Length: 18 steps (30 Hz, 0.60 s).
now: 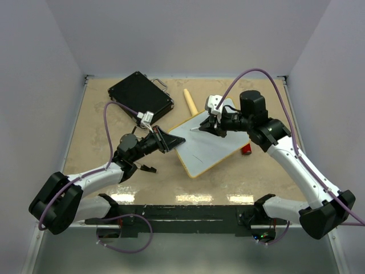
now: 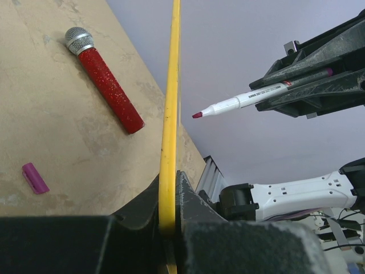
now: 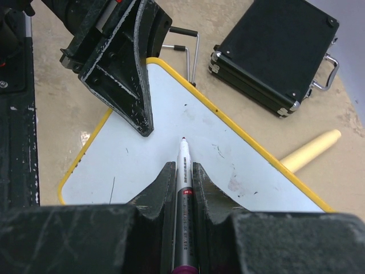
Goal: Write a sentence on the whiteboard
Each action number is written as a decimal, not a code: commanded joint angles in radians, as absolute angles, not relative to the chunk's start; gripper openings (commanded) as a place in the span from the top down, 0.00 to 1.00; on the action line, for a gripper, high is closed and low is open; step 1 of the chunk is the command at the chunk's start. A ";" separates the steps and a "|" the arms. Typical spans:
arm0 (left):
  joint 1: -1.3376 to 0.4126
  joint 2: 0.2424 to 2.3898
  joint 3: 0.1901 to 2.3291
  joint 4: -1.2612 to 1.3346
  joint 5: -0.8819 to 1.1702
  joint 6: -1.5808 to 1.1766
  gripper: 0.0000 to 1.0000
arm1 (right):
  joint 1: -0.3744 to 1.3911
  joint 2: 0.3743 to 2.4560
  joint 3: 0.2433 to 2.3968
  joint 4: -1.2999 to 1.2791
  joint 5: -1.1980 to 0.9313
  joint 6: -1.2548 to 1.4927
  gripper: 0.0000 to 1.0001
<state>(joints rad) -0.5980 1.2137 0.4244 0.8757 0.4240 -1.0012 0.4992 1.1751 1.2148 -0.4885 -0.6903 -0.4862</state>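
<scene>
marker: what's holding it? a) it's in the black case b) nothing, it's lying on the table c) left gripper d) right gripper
d: the right gripper is shut on the marker, tip pointed at the whiteboard; the left gripper clamps the board's edge.

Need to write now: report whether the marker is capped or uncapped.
Uncapped: the marker shows a bare red tip, and a magenta cap lies apart on the table.

whiteboard (image 1: 211, 147) 1 | marker (image 3: 183, 171) 1 | black case (image 1: 140, 94) 1 | wooden rod (image 1: 190, 101) 1 | microphone (image 2: 108, 85) 1 | cap (image 2: 35, 177) 1 | my claws 2: left claw (image 1: 171, 141), right claw (image 1: 209, 126)
</scene>
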 commanded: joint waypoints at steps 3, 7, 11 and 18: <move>-0.603 1.198 0.482 1.065 0.434 -1.029 1.00 | 0.502 1.163 1.213 -0.426 -0.663 -0.457 1.00; -0.603 1.198 0.483 1.069 0.436 -1.034 1.00 | 0.502 1.170 1.206 -0.413 -0.638 -0.449 1.00; -0.603 1.198 0.483 1.074 0.437 -1.035 1.00 | 0.502 1.180 1.209 -0.410 -0.629 -0.442 1.00; -0.603 1.207 0.485 1.095 0.448 -1.043 1.00 | 0.505 1.192 1.209 -0.405 -0.627 -0.437 1.00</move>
<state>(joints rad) -0.5980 1.2140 0.4244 0.9005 0.4297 -1.0122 0.4992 1.1854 1.2106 -0.4416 -0.6441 -0.4522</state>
